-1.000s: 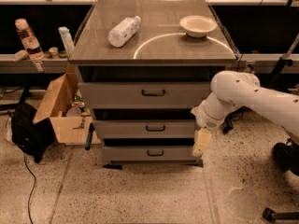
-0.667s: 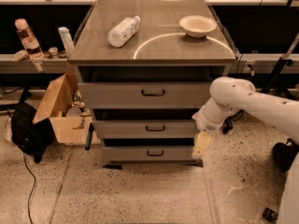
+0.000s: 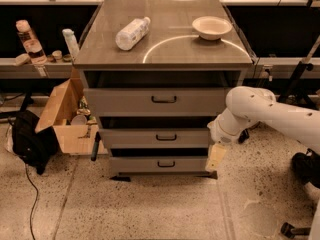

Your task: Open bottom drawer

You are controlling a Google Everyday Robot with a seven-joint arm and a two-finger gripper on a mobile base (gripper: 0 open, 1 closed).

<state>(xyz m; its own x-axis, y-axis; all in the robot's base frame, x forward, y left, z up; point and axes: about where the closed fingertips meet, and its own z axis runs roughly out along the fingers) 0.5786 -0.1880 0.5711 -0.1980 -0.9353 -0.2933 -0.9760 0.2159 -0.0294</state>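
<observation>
Camera view: one grey cabinet with three drawers, the bottom drawer lowest, by the floor. One white arm reaches in from the right; its gripper is at that drawer's right edge, grip state cannot be told. One cardboard box and one black bag crowd the left. Near floor is open. On top lie one bottle and one bowl.

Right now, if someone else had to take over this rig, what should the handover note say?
Gripper: low, at the right end of the bottom drawer front, away from its black handle; contact unclear.
Bottom drawer: lowest of three in the cabinet, with a dark gap above its front; at most slightly out.
Done: arm is at drawer level.
Left: take the handle and pull the drawer out.
On top: a bottle lying down and a bowl.
</observation>
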